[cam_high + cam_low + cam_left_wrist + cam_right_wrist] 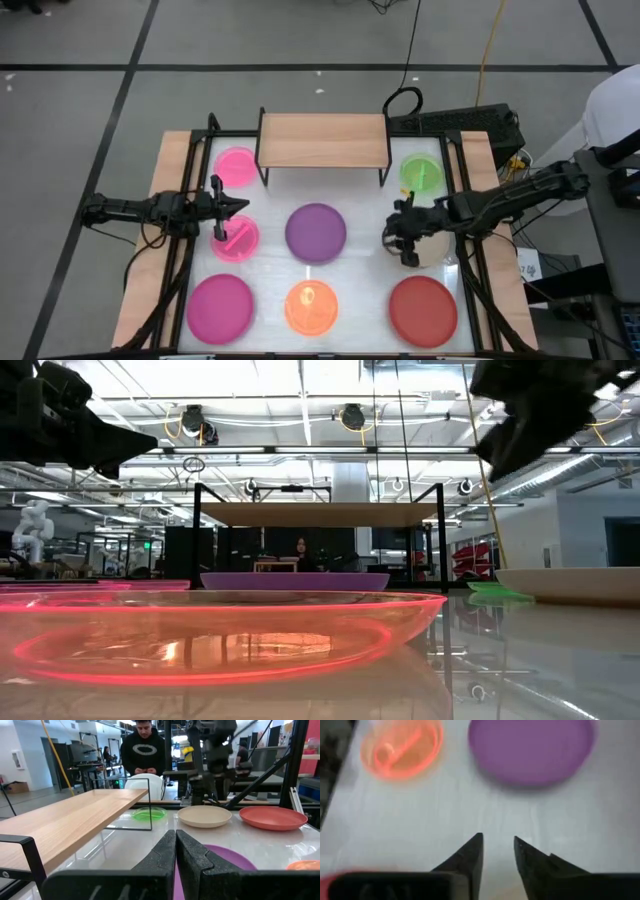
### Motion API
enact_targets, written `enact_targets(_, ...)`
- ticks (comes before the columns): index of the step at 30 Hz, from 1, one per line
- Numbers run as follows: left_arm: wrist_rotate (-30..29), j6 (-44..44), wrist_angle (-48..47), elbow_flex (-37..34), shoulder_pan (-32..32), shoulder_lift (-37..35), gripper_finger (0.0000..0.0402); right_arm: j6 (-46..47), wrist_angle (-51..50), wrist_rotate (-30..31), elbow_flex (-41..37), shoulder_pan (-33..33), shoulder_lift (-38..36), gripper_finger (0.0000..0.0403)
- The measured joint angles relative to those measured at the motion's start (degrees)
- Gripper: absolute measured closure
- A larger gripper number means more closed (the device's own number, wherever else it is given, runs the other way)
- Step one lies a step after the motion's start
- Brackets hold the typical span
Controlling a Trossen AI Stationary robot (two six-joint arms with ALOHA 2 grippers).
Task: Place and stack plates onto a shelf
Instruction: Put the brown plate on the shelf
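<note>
The light-wood shelf (322, 140) stands on black legs at the table's far middle, with nothing on its board. Plates lie flat on the white tabletop: two pink translucent ones (236, 165) (235, 240), a purple one (316, 232), a green one (421, 172), a beige one (436, 248), a magenta one (219, 307), an orange one (313, 307) and a red one (423, 310). My right gripper (498, 852) hangs open, tilted down, above the beige plate's left rim, with nothing between its fingers. My left gripper (175, 851) is shut and level, above the nearer pink plate.
Black frame rails (187, 250) run along the table's left and right sides. Bare white tabletop (470, 805) lies between the purple, orange and beige plates. A person (145, 747) stands beyond the table's right side.
</note>
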Motion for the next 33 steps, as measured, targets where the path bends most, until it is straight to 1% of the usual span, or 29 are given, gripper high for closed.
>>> enact_targets(5, 0.0, 0.0, 0.0, 0.0, 0.0, 0.0, 0.0382, 2.9, -5.9, 0.0, 0.0, 1.7, 3.2, 0.0259)
enact_targets(10, 0.0, 0.0, 0.0, 0.0, 0.0, 0.0, 0.0382, 7.8, -9.4, 0.3, 0.0, 2.1, 5.7, 0.0246)
enact_targets(18, 0.0, 0.0, 0.0, 0.0, 0.0, 0.0, 0.0382, 13.5, -5.0, -0.5, -4.1, 2.2, 7.5, 0.0247)
enact_targets(20, 0.0, 0.0, 0.0, 0.0, 0.0, 0.0, 0.0382, 14.1, -3.2, -1.7, -5.5, 2.2, 7.7, 0.0247)
enact_targets(27, 0.0, 0.0, 0.0, 0.0, 0.0, 0.0, 0.0382, 15.7, 3.1, -2.2, -8.7, 2.9, 7.6, 0.0247)
enact_targets(30, 0.0, 0.0, 0.0, 0.0, 0.0, 0.0, 0.0382, 16.0, 3.1, -2.3, -9.1, 2.9, 7.6, 0.0247)
enact_targets(33, 0.0, 0.0, 0.0, 0.0, 0.0, 0.0, 0.0382, 16.8, 2.8, -0.4, -9.1, 2.9, 7.6, 0.0248)
